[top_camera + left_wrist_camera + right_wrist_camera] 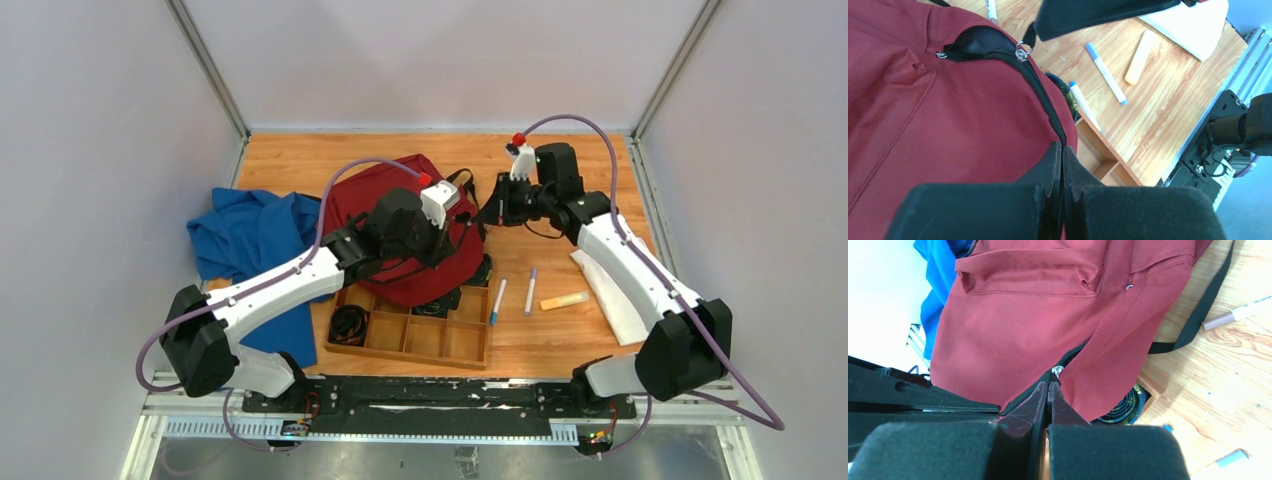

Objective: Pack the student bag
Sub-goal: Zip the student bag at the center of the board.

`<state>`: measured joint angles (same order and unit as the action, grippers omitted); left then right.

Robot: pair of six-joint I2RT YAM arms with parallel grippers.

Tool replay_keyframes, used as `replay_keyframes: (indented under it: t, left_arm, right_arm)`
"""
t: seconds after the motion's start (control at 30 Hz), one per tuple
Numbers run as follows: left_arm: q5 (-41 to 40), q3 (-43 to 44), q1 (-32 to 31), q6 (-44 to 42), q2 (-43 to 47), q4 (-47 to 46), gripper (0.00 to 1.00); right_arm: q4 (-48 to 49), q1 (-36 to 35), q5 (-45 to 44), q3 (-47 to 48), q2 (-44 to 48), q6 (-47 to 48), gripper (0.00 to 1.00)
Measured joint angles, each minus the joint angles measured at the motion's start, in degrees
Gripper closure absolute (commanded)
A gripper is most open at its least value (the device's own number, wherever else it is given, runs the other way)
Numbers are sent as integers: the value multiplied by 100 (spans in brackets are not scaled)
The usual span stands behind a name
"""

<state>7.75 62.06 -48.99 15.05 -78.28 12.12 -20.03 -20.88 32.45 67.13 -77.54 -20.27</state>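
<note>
The dark red student bag lies mid-table, its lower edge over the wooden tray. My left gripper is shut on the bag's fabric, right on the black zipper line near the bag's edge. In the top view it sits at the bag's right side. My right gripper is shut on the tab of the metal zipper pull, just right of the bag. The zipper is parted a short way, showing a dark slit beside the pull.
A blue cloth lies left of the bag. The compartment tray holds a coiled item. Two pens, an orange marker and a white sheet lie to the right.
</note>
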Motion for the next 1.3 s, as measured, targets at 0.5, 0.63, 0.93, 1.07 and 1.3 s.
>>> replay_keyframes:
  t: [0.5, 0.63, 0.93, 1.07, 1.3]
  left_arm:
    - [566, -466, 7, -96, 151, -170, 100]
    - [745, -678, 11, -162, 227, -192, 100]
    - [861, -1104, 48, -251, 597, -337, 100]
    - [852, -1274, 63, -245, 761, -415, 100]
    - [802, -1414, 105, -184, 905, -540, 100]
  right_arm:
    - [-553, -39, -660, 1397, -1753, 212, 100]
    - [-706, -42, -776, 1685, -2096, 229, 100]
    - [-1095, -79, -879, 2752, -3123, 337, 100]
    - [-1412, -90, -901, 3403, -3685, 389, 100]
    - [-1998, -122, -859, 4498, -4590, 468, 100]
